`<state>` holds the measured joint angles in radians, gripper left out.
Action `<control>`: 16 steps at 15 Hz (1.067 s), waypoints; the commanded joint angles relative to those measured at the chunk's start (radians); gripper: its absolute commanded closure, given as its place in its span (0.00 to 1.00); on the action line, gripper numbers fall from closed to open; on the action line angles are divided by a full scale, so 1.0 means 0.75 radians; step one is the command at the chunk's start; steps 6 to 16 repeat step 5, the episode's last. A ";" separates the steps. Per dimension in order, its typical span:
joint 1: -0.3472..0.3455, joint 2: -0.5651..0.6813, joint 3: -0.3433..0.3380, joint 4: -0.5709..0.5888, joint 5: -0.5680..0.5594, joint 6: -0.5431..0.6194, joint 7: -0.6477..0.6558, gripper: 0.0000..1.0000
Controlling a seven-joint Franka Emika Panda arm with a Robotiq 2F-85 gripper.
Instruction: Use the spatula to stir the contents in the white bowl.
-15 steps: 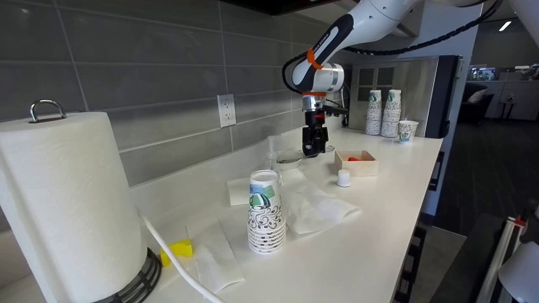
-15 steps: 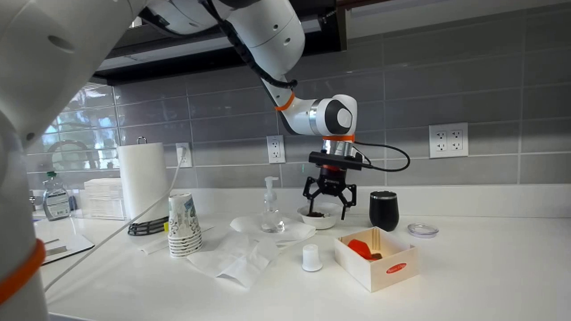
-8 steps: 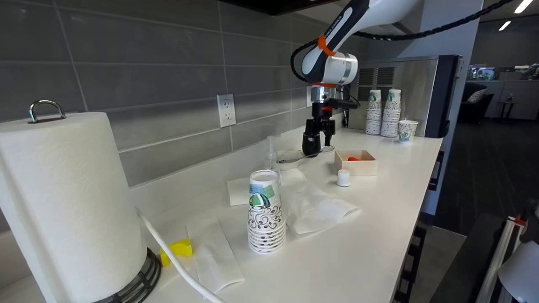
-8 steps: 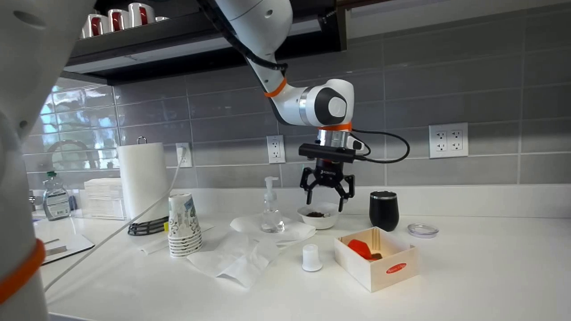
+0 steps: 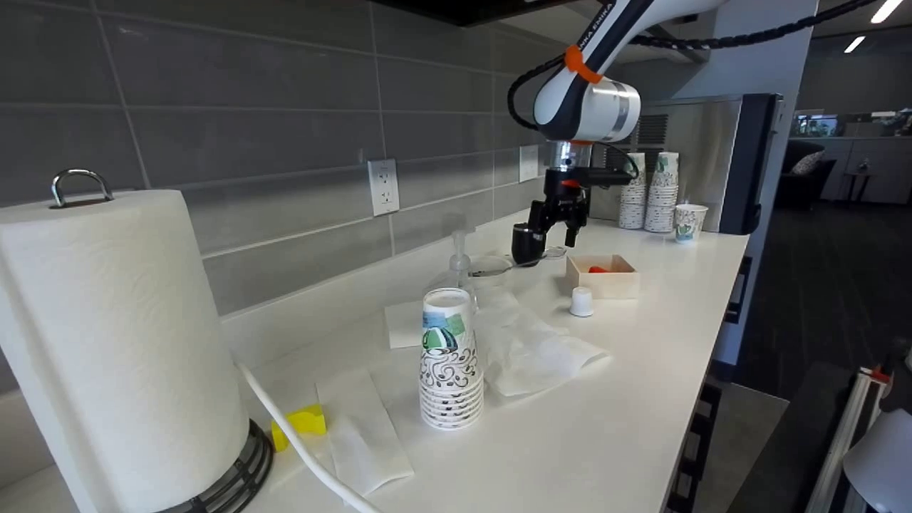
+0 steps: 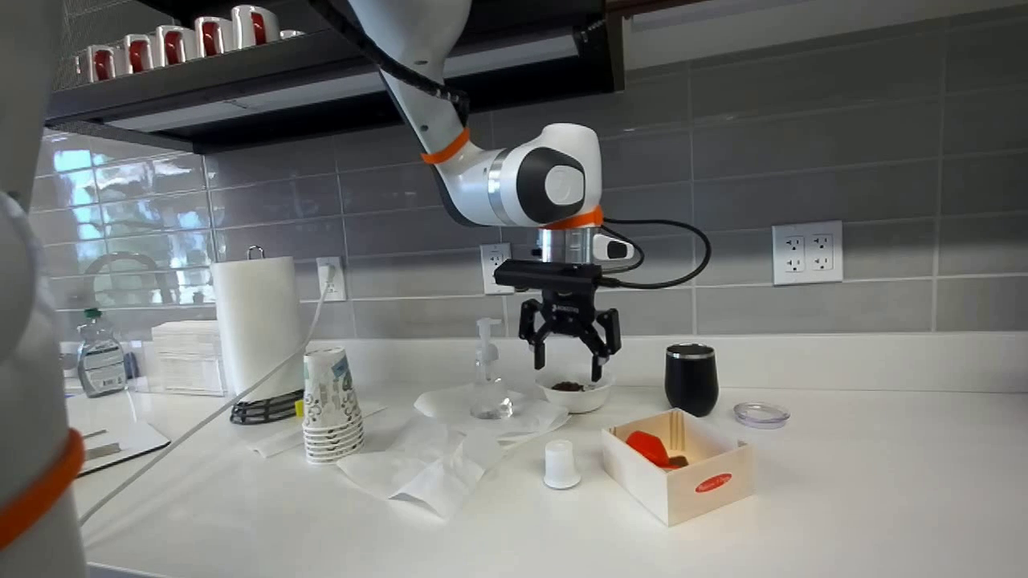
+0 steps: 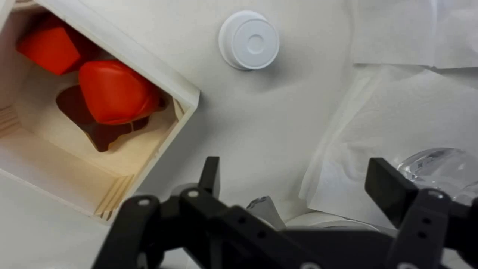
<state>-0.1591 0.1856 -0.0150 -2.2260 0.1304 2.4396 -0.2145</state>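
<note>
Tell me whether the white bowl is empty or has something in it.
Not empty: in an exterior view, dark contents show inside the white bowl; how deep they go is hidden.

- Wrist view: gripper is covering most of white bowl, sliver of rim showing.
- Spatula there is showing one end, rest hiding behind gripper.
- Wooden box is running off wrist view's left edge, pump bottle off its right.
- Dark contents, in an exterior view, are showing too small to identify.
- Top edge is cutting arm, both exterior views.
</note>
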 commanded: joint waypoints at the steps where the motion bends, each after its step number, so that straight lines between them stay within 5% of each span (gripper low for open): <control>1: 0.050 -0.159 -0.039 -0.187 -0.064 0.117 0.120 0.00; 16: 0.072 -0.232 -0.049 -0.267 -0.124 0.166 0.210 0.00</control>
